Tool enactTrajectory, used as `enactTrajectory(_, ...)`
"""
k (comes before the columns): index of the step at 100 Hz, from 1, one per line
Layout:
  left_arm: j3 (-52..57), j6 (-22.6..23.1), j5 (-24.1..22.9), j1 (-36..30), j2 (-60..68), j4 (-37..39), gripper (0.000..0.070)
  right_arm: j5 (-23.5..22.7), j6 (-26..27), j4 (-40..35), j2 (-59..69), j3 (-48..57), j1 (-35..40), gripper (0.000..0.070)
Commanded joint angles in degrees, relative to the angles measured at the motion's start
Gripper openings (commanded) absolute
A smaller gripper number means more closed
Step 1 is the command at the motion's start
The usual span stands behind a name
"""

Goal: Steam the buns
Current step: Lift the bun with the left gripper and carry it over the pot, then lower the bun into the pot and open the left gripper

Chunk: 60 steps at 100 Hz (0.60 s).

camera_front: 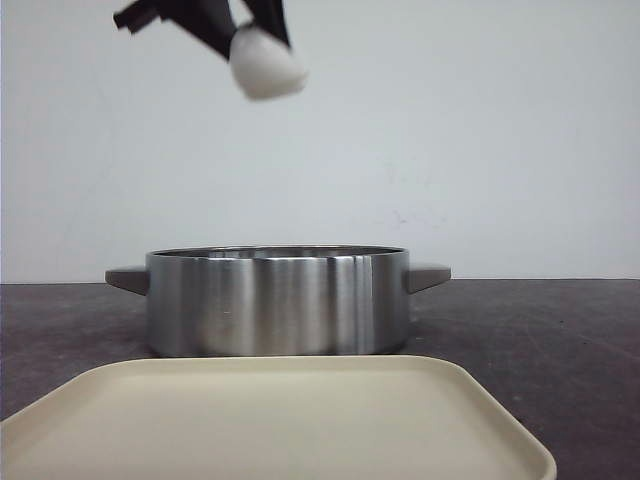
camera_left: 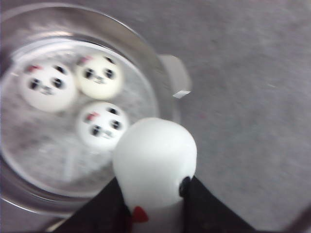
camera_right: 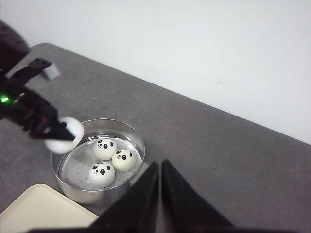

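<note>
Looking forward, I saw my left gripper holding one shiny white round bun high above the round silver metal pot, behind the flat cream tray. From the left wrist, its black fingers squeezed that bun over three panda-face buns inside the pot. From the right wrist, my right gripper hung near the pot, its fingers almost together, holding nothing.

- One glossy white dome-shaped bun is pinched between the left gripper fingers, raised in the air, its panda face tipped toward the gripper.
- Three matching white panda-faced buns lie faces up, clustered close together well below that gripper.
</note>
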Motion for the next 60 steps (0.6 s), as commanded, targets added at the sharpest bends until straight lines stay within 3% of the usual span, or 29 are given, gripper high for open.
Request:
enactTrajectory(1,2.2,3.6,0.0,1.3,4.0,-1.2,0.0004,0.2,1.1,0.2,0.5,1.1,0.6,0.0000)
enactTrajectory(34,3.5,4.9,-0.2,7.1,19.1,-0.5,0.0004,0.2,2.2,-0.8,0.5,1.1,0.6,0.0000)
enactTrajectory(60,3.5,6.3,-3.8,8.0,24.7,-1.0,0.0015,2.4,4.0,-3.7,0.5,1.0,0.6,0.0000)
